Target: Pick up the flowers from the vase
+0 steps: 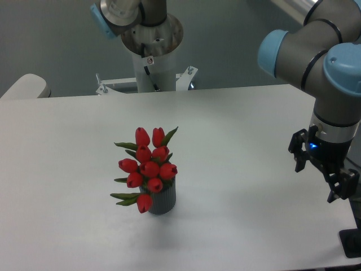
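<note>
The flowers (149, 167), a bunch of closed red tulip buds with narrow green leaves, stand in the vase (164, 202), a small dark grey ribbed cylinder, on the white table (237, 124) left of its middle. The bunch leans toward the left and back. My gripper (322, 169) hangs at the table's right edge, far to the right of the vase and apart from it. Its two black fingers stand spread with nothing between them. The stems are hidden inside the vase.
The arm's base column (152, 51) stands behind the table's far edge. A pale rounded object (25, 87) sits at the far left. A black bracket (351, 243) is at the table's front right corner.
</note>
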Controlling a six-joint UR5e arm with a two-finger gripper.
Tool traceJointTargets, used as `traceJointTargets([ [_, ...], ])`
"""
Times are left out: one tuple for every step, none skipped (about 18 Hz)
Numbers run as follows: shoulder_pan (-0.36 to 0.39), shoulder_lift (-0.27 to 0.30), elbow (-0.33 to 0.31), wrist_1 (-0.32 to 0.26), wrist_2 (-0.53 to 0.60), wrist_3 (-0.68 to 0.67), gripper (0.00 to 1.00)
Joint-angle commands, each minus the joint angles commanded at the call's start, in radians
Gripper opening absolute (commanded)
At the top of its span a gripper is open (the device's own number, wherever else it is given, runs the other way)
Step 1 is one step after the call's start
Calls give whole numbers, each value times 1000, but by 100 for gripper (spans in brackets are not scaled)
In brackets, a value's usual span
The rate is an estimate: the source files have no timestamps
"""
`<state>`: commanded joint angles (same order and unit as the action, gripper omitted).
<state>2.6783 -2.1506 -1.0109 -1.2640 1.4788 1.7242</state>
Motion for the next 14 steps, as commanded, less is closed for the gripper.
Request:
traceJointTargets([
  [0,0,-3,2,-3,2,100],
  [2,2,-8,0,-5,2,100],
  [5,5,-14,2,-8,2,100],
  [8,9,-24,5,-11,-3,100],
  [8,14,-37,6,-12,-9,100],
  [8,18,-49,8,-12,-12,100],
  [8,28,-58,8,-15,-14,100],
  [8,34,-72,8,-23,-12,100],
  [11,43,-87,8,-43,-14,100],
  [18,54,-107,9,-73,-14,100],
  [29,64,-123,8,-106,-15,100],
  [40,77,-142,8,-138,-15,100],
  [52,89,-161,8,-171,-15,100],
  [63,100,-179,8,-205,-17,100],
])
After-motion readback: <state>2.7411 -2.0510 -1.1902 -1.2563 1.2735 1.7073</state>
